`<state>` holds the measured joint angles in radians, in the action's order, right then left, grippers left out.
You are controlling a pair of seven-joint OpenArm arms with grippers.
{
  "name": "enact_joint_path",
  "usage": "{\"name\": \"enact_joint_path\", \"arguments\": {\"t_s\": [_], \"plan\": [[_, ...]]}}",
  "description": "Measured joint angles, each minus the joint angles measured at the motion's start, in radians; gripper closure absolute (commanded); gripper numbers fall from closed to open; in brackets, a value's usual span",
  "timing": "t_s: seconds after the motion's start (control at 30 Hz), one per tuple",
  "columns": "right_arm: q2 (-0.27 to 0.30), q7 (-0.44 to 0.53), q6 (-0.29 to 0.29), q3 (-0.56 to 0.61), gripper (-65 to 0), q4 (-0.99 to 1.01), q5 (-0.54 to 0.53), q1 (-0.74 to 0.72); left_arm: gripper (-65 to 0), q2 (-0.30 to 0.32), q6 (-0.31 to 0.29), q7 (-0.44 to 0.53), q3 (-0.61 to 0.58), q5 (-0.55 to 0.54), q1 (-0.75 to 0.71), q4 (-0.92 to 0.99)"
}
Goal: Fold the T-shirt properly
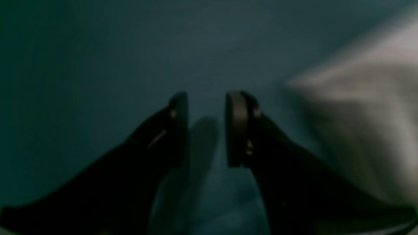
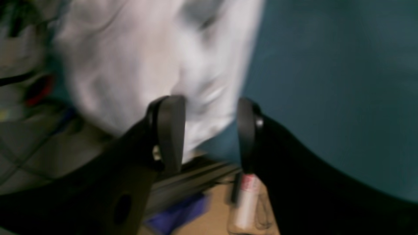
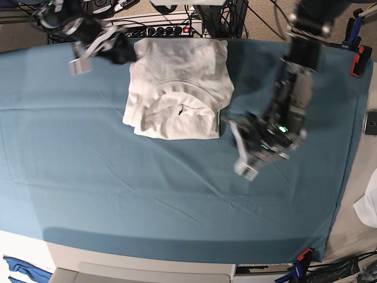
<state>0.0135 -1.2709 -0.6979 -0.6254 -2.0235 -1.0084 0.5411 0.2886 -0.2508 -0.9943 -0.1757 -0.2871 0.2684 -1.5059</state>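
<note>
Near edge of the table: bare teal tablecloth (image 3: 147, 206), a few creases, nothing lying on it there. Mid-table, on the base view's right side, the left gripper (image 3: 242, 154) sits low over the cloth, just beside the T-shirt's lower right corner but not touching it. Left wrist view confirms: left gripper (image 1: 206, 129) has its jaws parted with a clear gap, only teal cloth between them, nothing held; the white T-shirt (image 1: 365, 124) shows as a blur off to the right of the fingers. T-shirt (image 3: 177, 88) itself lies folded into a compact rough rectangle on the far-centre part of the table, neckline facing up near its front edge, wrinkled, top edge close to the table's far edge. Far left in the base view, the right gripper (image 3: 82, 56) is raised beside the shirt's top left corner, apart from the fabric. Right wrist view is motion-blurred, but the right gripper (image 2: 210, 130) clearly stands with jaws spread wide, empty; the T-shirt (image 2: 147, 65) fills the view beyond the fingers, tablecloth (image 2: 326, 81) to the right. Behind the table's far edge: cables and a power strip (image 3: 168, 29).
</note>
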Motion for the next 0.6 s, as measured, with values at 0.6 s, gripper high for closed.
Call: {"name": "enact_joint_path", "arguments": {"t_s": [0.6], "plan": [[0.417, -0.01, 0.122, -0.568, -25.9, -0.006, 0.339, 0.089, 0.0, 0.659, 0.027, -0.254, 0.349, -0.155, -0.208, -0.023]]}}
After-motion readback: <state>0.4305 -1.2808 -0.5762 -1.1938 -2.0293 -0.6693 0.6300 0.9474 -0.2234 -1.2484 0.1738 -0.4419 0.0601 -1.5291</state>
